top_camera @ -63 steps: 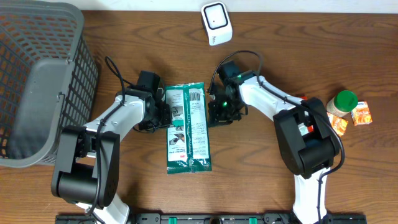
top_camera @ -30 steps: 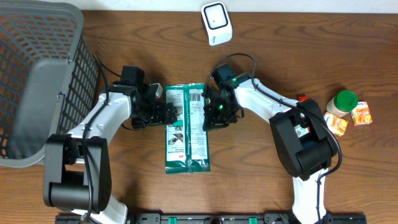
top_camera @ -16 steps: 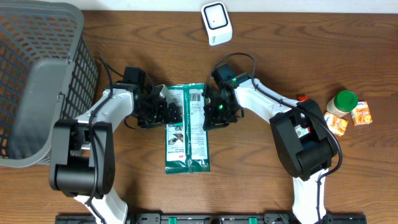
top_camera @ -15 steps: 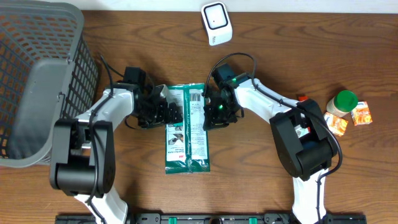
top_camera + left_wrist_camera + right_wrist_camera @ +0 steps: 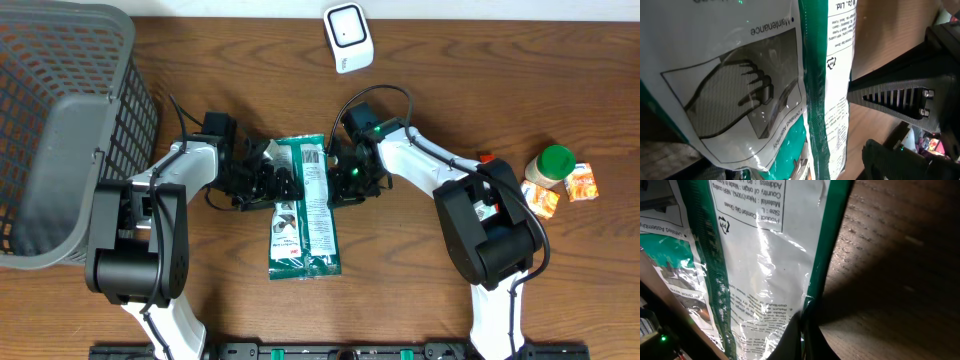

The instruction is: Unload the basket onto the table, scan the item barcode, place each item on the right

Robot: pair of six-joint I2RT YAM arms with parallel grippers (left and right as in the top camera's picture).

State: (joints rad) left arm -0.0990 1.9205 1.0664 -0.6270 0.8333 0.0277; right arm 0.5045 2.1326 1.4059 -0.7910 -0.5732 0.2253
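**Step in hand: present the packet to the scanner**

1. The green-and-white packet (image 5: 305,215) lies flat on the wooden table (image 5: 420,290) between the two arms. Its white printed panel faces up. A striped patch (image 5: 314,157) near its far end is probably the barcode, but it is too small to confirm.
2. The right gripper (image 5: 336,180) is pinched closed on the packet's right green edge, with only a narrow bite of film.
3. The left gripper (image 5: 272,180) stands wide about the packet's left edge. In the wrist view one ribbed pad (image 5: 890,96) is bare, and no grip is evident.
4. The white scanner (image 5: 348,38) stands well apart, beyond the packet's far end.
5. Recommended: close the left jaws fully on the edge before lifting, because the film is slack and glossy.
6. Raise both edges together so that the panel stays taut.
7. Turn the striped end toward the scanner window.
8. Avoid creases and glare across the code.

**Containers**

- The grey mesh basket (image 5: 140,110) is at the far left. Nothing is visible inside it.
- The green-lidded jar (image 5: 548,168) is at the far right and is closed. Its contents are not legible.
- Small orange sachets (image 5: 581,183) lie just beside the jar, outside any container.
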